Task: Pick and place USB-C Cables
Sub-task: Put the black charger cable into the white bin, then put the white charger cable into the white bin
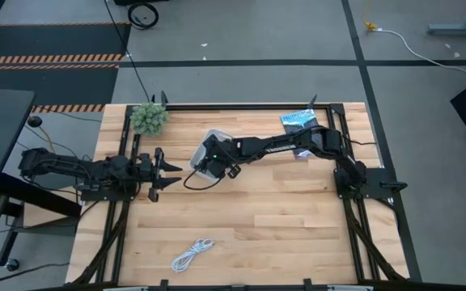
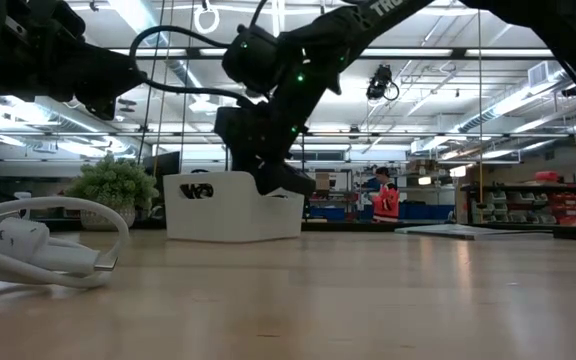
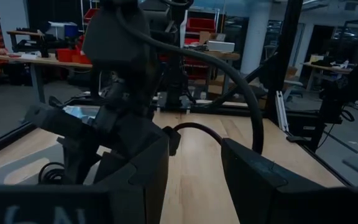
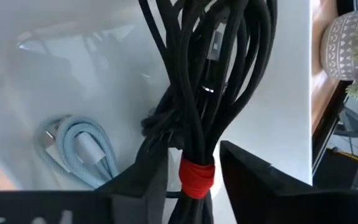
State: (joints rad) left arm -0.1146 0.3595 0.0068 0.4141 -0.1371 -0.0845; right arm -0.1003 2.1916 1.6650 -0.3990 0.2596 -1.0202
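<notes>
My right gripper reaches over the white tray and is opening around the black cable bundle with a red band. A pale blue-white coiled cable lies inside the tray. My right arm's own black cable loops in the air beside the tray. A white coiled cable lies on the table near the front edge and also shows in the low view. My left gripper is open and empty, left of the tray, pointing toward it. My right gripper has the black bundle between its two parted fingers at the red band. The fingers come from above and lie across the strands. The bundle's long loops stretch away from the fingers over the white tray floor.
A blue-and-white flat packet lies at the far right under the right arm. A small potted plant stands at the far left corner. The black frame rails border the table. Bare wood lies in the middle and front.
</notes>
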